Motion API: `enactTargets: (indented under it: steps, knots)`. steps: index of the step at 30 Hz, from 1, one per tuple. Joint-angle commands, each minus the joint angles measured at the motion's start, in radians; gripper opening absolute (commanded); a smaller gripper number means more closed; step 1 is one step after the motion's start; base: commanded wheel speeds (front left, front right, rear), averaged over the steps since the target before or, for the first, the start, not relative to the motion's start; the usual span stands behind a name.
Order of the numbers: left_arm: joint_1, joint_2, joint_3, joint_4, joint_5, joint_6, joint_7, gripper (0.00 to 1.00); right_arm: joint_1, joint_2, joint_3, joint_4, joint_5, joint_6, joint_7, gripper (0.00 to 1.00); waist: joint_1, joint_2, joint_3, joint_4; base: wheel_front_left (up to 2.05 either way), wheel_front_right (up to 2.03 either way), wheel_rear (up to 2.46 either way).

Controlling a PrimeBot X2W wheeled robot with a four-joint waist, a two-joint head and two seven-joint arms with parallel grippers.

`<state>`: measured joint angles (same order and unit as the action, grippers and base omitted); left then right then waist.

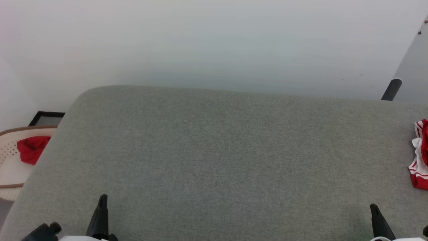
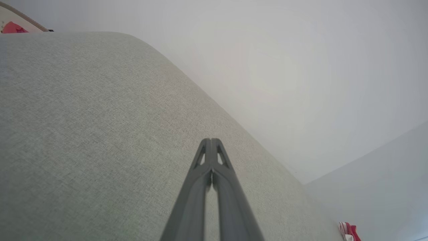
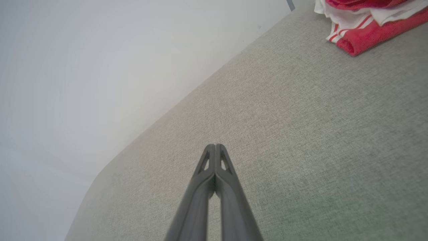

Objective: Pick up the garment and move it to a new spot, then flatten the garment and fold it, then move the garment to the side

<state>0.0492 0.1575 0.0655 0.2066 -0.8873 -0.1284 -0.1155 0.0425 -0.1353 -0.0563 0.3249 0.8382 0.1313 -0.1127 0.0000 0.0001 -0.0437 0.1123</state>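
The garment, red with white parts and red-white striped trim, lies bunched at the far right edge of the grey cushioned surface; its lettering is hidden. It shows again in the right wrist view's top right corner and as a small bundle low right in the left wrist view. My left gripper rests at the lower left, shut and empty, its tips together. Low on the right stands my right gripper, also shut on nothing, well short of the garment.
A pale woven basket stands off the left edge of the surface with a plain red cloth in it. A dark frame sits behind it. A white wall runs along the back; a dark leg stands far right.
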Motion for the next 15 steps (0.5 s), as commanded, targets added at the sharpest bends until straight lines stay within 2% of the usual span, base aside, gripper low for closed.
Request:
enactTargets:
  steps: [1,15]
  knots:
    - [-0.026,0.002,0.006,-0.01,-0.029,-0.001,0.006,0.0,-0.032,-0.001,-0.006,-0.017,0.03,0.0,0.009,0.0,0.0,-0.0001,0.001,-0.002,0.0,0.0,0.0]
    - [-0.056,-0.021,0.016,0.0,-0.177,-0.002,0.054,0.0,-0.059,0.018,-0.018,-0.032,0.19,0.0,0.055,0.0,0.0,-0.0001,0.008,-0.019,0.0,0.0,0.0]
